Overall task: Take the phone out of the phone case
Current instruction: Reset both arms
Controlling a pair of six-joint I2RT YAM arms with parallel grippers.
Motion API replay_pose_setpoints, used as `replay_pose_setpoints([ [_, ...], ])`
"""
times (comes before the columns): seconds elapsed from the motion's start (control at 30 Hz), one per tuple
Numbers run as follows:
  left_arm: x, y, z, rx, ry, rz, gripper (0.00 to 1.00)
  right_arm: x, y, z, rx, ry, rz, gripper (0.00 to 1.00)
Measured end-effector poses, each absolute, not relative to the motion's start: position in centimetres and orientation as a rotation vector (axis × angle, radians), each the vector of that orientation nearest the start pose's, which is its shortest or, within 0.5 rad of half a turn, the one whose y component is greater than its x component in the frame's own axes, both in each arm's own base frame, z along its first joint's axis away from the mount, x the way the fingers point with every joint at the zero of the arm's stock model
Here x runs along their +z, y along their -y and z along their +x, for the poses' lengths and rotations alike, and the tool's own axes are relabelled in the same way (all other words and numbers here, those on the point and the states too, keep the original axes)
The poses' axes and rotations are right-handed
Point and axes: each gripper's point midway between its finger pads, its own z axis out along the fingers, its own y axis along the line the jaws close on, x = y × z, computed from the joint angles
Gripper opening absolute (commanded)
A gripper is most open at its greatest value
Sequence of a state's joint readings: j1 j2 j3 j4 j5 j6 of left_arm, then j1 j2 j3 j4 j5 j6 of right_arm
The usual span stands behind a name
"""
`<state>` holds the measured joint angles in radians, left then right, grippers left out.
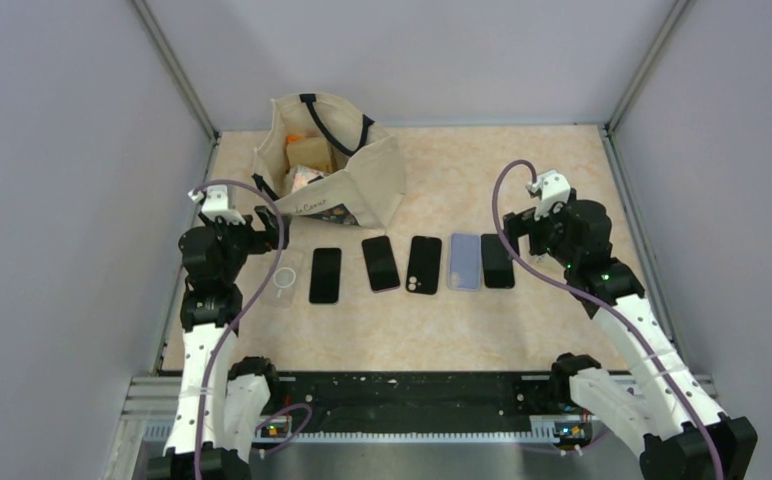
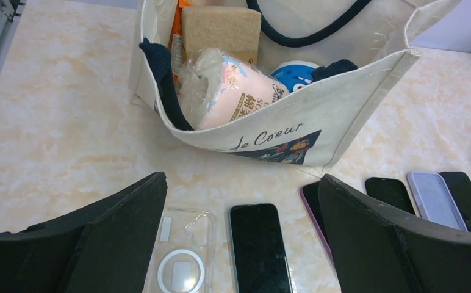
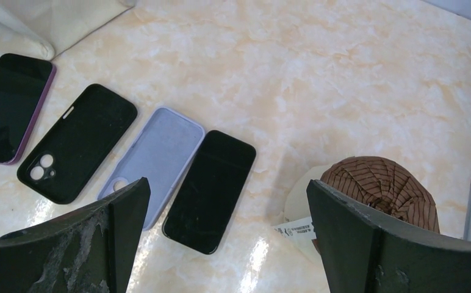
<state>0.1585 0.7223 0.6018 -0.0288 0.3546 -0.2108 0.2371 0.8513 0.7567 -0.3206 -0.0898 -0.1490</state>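
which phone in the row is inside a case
None: the purple edge on the phone third from the left is its own frame; the other two phones are bare too.

Bag [image 1: 327, 165] at back left of table [image 1: 522, 170], packets [image 2: 233, 91] inside. Before it, left to right in a row: case [image 1: 286, 272], phone [image 1: 325, 275], purple-framed phone [image 1: 381, 263], second case [image 1: 423, 265], third case [image 1: 464, 262], last phone [image 1: 497, 261].

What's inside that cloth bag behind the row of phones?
In the tote bag: a tan block, a plastic-wrapped pink pack, an orange packet and a blue-and-white item. Whatever lies beneath them is covered.
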Motion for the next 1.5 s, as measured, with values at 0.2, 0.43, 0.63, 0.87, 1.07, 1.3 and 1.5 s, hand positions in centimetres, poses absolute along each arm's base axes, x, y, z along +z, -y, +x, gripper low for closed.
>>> replay_pose_setpoints([
  [0.2,24.1,2.5,30.7,-0.347,-1.706,0.004,0.99,21.2,-7.7,29.8,0.114,-1.924,-0.429,0.99],
  [0.43,23.0,3.0,30.5,-0.356,-1.721,0.052,0.99,21.7,-7.1,29.8,0.075,-1.887,-0.414,0.99],
  [0.63,22.9,3.0,30.6,-0.349,-1.709,0.068,0.99,21.8,-6.6,29.6,0.044,-1.868,-0.416,0.99],
  [0.87,22.6,2.9,30.6,-0.342,-1.711,0.071,0.99,22.1,-6.1,29.9,0.008,-1.858,-0.409,0.99],
  [1.07,22.6,2.8,30.6,-0.338,-1.711,0.07,0.99,21.7,-5.9,29.9,-0.006,-1.864,-0.406,0.99],
  [1.3,22.6,2.8,30.6,-0.336,-1.711,0.071,0.99,21.8,-5.8,29.8,-0.01,-1.858,-0.409,0.99],
  [1.5,22.6,2.8,30.6,-0.333,-1.71,0.074,0.99,21.8,-5.8,29.8,-0.011,-1.857,-0.411,0.99],
])
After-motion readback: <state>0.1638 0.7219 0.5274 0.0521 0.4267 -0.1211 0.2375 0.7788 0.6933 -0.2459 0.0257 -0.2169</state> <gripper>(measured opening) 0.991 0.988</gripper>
